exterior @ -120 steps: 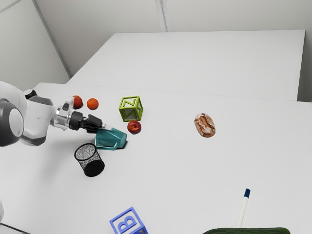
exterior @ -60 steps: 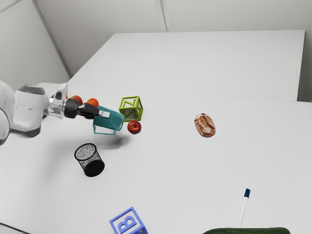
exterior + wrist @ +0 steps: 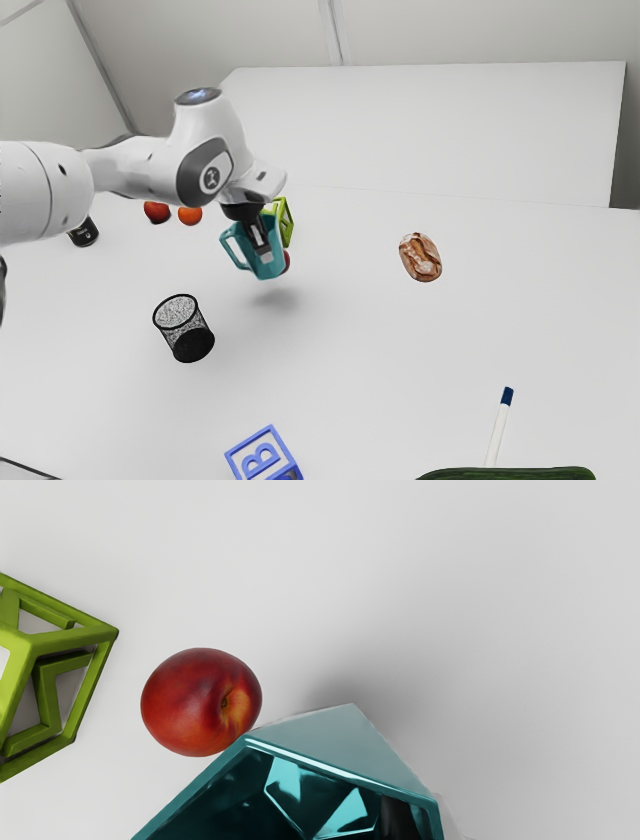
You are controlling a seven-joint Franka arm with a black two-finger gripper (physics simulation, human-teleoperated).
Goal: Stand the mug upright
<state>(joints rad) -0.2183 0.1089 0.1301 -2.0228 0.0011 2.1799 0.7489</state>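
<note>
Mug (image 3: 270,269) clear of table (image 3: 370,340), mouth up but leaning, wall pinched by gripper (image 3: 264,256); righting looks mostly done, levelling, set-down and release left.

From the arm's (image 3: 143,172) side the exterior view looks obliquely down from farther back; the wrist view, close above, shares the glossy teal mug (image 3: 345,745), round red fruit (image 3: 185,705) and green openwork cube (image 3: 31,641).
</note>
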